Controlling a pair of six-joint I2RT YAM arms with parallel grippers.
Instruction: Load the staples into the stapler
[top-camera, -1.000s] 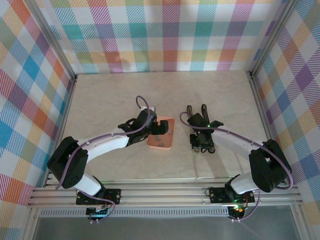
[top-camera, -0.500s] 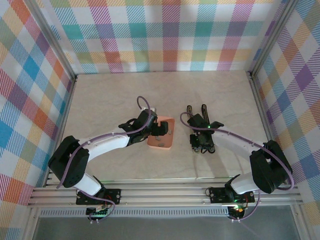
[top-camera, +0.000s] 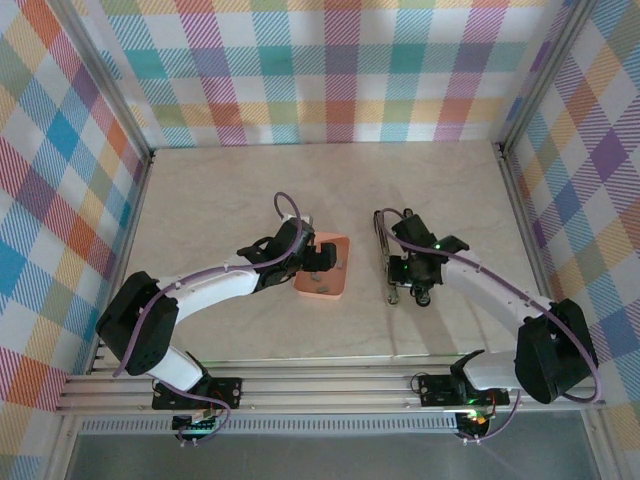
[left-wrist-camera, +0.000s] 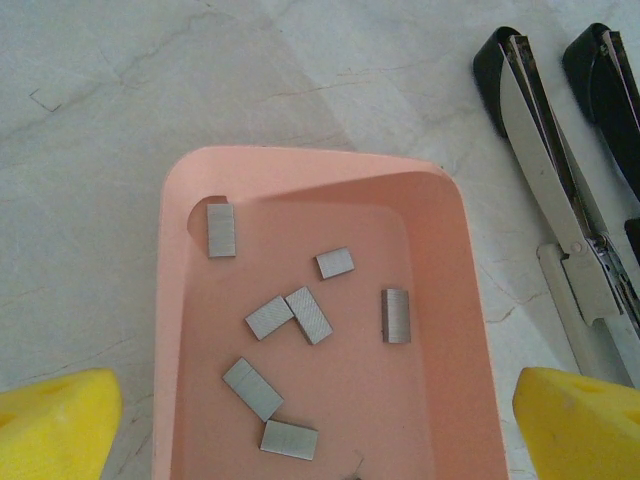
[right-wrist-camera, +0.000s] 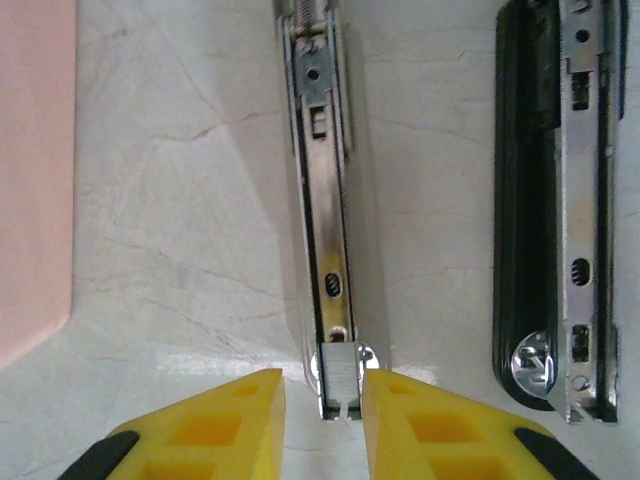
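Stretches the left arm from its base at the near edge, left of middle, up through a bent elbow toward the left edge, then out rightward to the middle of the surface. Holds the left hand (top-camera: 318, 258) there, aimed downward, yellow fingertips (left-wrist-camera: 55, 420) spread wide apart. Bends the right arm from its near-edge base out to an elbow by the right edge, then back leftward to mid-surface. Points the right hand (top-camera: 403, 290) down, low over the surface, fingertips (right-wrist-camera: 215, 425) drawn close with a narrow gap between.
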